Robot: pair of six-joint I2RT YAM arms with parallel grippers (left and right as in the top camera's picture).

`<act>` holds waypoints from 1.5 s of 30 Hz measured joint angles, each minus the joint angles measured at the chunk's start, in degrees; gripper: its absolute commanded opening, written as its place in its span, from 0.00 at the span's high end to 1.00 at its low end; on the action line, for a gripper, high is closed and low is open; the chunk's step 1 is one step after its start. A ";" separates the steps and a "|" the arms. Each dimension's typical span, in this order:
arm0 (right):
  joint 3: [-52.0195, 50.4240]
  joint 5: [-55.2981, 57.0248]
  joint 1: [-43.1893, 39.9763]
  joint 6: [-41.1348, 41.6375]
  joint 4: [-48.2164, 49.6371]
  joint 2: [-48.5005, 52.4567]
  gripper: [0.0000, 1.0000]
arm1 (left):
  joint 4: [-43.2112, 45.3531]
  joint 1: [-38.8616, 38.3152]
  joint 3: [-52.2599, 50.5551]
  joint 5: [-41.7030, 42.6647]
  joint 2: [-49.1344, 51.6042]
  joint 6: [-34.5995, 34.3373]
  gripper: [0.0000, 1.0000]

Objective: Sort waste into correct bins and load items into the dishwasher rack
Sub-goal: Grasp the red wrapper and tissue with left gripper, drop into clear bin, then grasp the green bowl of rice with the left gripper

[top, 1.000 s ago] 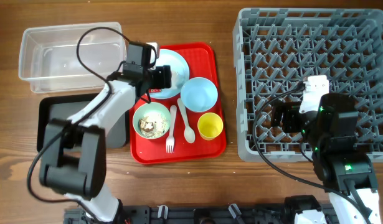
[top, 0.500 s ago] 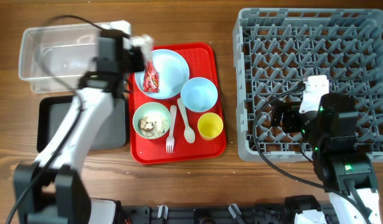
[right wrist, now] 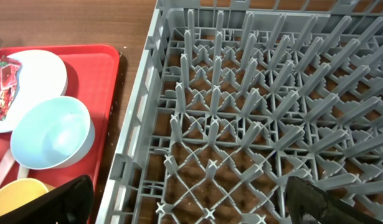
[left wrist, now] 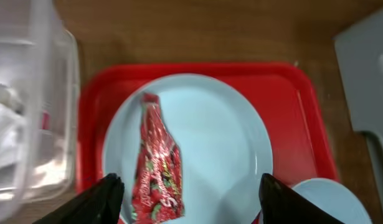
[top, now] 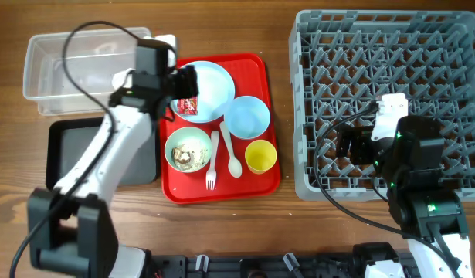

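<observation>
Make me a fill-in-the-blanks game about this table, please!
1. The wrapper lies on the blue ____.
2. The green bowl holds crumbly food ____.
3. The cup on the tray is coloured ____.
4. The left hand above the tray holds nothing, and its fingers are ____.

Missing words: plate, scraps, yellow, open.

light: bright, even | shadows: soft | left wrist view: slightly blurred
</observation>
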 measured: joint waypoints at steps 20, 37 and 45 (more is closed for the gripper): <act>0.00 -0.02 0.00 0.00 0.00 0.00 0.00 | 5.77 -1.73 -0.24 -6.84 11.56 -0.15 0.96; 0.00 -0.02 0.00 0.00 -0.13 0.02 0.00 | -7.41 9.01 1.09 -5.79 -2.27 -1.62 0.40; 0.00 -0.04 0.00 0.00 -0.11 0.02 0.00 | -28.06 -11.04 1.25 -1.62 -2.56 -4.33 0.44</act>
